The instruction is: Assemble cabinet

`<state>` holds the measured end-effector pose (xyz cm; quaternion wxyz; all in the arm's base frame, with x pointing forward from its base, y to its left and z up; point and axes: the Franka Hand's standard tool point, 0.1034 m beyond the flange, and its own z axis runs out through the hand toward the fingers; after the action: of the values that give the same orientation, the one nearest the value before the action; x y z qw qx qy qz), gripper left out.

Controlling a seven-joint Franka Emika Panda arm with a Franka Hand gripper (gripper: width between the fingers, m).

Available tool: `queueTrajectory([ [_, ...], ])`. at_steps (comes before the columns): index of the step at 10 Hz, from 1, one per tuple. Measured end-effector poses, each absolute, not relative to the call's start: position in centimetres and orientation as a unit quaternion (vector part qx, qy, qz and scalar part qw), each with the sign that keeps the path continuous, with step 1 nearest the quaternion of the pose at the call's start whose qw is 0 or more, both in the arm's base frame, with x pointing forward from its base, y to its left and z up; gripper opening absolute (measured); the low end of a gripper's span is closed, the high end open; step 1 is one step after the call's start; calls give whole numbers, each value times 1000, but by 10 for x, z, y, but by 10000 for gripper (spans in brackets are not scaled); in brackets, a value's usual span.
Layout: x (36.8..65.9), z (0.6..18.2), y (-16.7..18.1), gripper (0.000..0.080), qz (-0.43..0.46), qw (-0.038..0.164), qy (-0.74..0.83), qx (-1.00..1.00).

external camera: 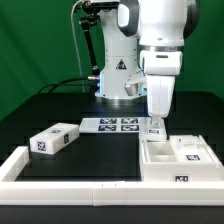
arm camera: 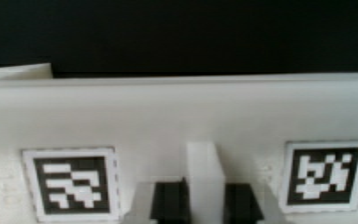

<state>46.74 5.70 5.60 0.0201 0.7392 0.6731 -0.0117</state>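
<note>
The cabinet's square white shell [external camera: 160,163] lies at the exterior view's right, inside the border frame, with a smaller white tagged part [external camera: 191,149] on it. Another white box part [external camera: 55,140] lies apart at the exterior view's left. My gripper [external camera: 155,127] points straight down at the shell's far left corner. In the wrist view a separate white door panel fills most of the picture, with a tag [arm camera: 73,180] on one side and a second tag [arm camera: 323,172] on the other. My gripper [arm camera: 202,197] has its black fingers [arm camera: 165,205] tight against both sides of the narrow white handle of the door panel.
The marker board [external camera: 112,124] lies flat just before the robot's base. The low white border frame [external camera: 70,185] runs along the front and the exterior view's left. The table top is black, and green curtains hang behind.
</note>
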Motion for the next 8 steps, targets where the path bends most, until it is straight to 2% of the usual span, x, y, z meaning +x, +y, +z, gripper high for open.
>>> queueTrajectory([
  [8, 469, 57, 55, 69, -22, 17, 682, 731],
])
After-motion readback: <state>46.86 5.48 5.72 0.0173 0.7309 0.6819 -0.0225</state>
